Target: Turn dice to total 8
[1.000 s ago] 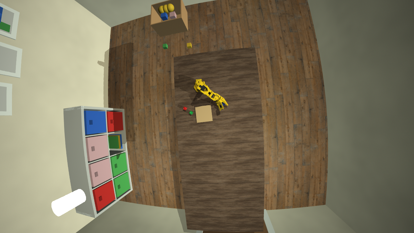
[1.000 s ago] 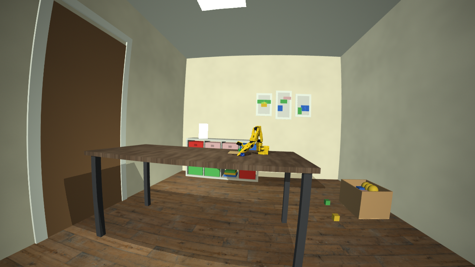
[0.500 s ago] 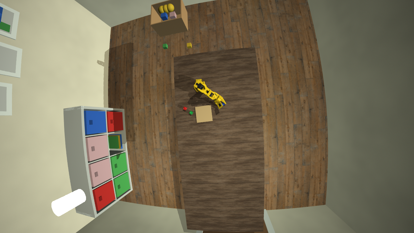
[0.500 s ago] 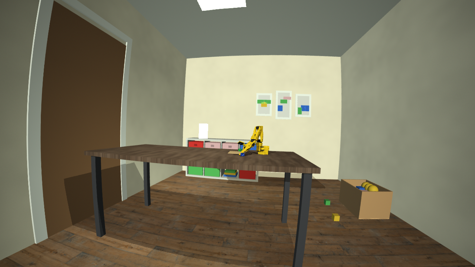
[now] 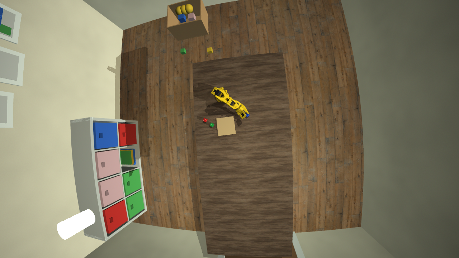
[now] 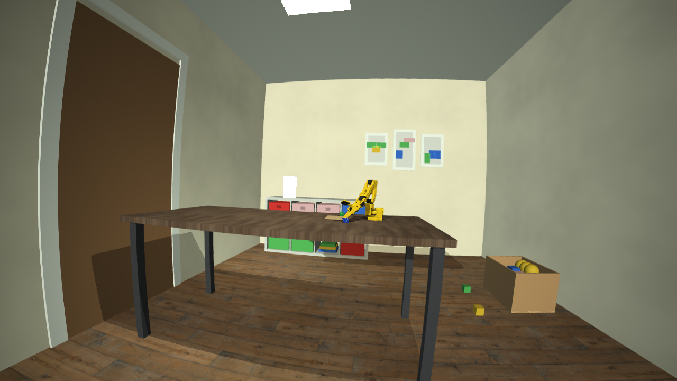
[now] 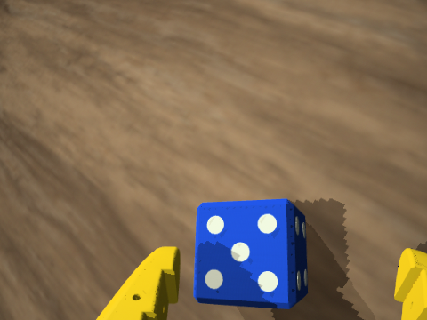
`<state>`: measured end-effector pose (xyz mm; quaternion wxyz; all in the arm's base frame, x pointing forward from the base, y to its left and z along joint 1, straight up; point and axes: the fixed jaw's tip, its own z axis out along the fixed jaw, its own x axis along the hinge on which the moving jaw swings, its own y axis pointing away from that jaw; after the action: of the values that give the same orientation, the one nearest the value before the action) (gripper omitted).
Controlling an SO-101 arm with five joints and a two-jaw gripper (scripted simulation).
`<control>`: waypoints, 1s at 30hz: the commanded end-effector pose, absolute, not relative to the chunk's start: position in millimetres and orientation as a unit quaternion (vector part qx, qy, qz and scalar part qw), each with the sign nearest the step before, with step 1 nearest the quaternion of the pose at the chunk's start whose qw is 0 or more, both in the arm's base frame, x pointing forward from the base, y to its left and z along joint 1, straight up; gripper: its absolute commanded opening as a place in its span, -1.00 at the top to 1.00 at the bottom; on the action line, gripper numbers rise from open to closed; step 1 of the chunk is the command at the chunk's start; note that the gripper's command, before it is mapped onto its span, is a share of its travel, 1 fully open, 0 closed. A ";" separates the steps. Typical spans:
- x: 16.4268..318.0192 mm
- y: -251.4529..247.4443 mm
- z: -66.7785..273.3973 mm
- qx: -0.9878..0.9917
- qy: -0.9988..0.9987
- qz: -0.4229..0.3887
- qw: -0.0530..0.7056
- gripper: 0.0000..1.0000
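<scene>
Dark brown wood grain covers the table (image 5: 244, 179) in the top view. The yellow arm (image 5: 229, 101) reaches from its base toward five o'clock, and its claw (image 5: 245, 115) ends over the blue die (image 5: 247, 115), which lies on bare table just off the tan mat (image 5: 226, 125), at the mat's one o'clock corner. The red die (image 5: 204, 120) and the green die (image 5: 211, 124) lie on the table at the mat's nine o'clock side, near each other and both off the mat. A shelf unit (image 5: 109, 175) stands against the wall at eight o'clock; a cardboard box (image 5: 187, 19) sits on the floor at twelve o'clock.

Exterior view: the arm (image 6: 366, 201) bends down to the table (image 6: 284, 225), with the claw (image 6: 346, 218) low at the blue die (image 6: 345, 220). The mat (image 6: 334, 217) lies flat behind it.

Wrist view: the blue die (image 7: 249, 255) rests flat on the table (image 7: 178, 66), five dots on the face turned to the camera. The claw (image 7: 287, 279) is released, partly spread; one yellow finger (image 7: 137, 315) stands just beside the die at eight o'clock without touching, the other (image 7: 412, 297) well apart at three o'clock. Nothing is gripped.
</scene>
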<state>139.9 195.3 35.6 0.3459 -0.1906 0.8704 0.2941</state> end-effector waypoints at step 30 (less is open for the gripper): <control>129.5 186.7 57.2 -0.312 0.914 0.156 0.208 0.37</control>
<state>128.9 181.6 40.3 0.3028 -0.2543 0.8901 0.2265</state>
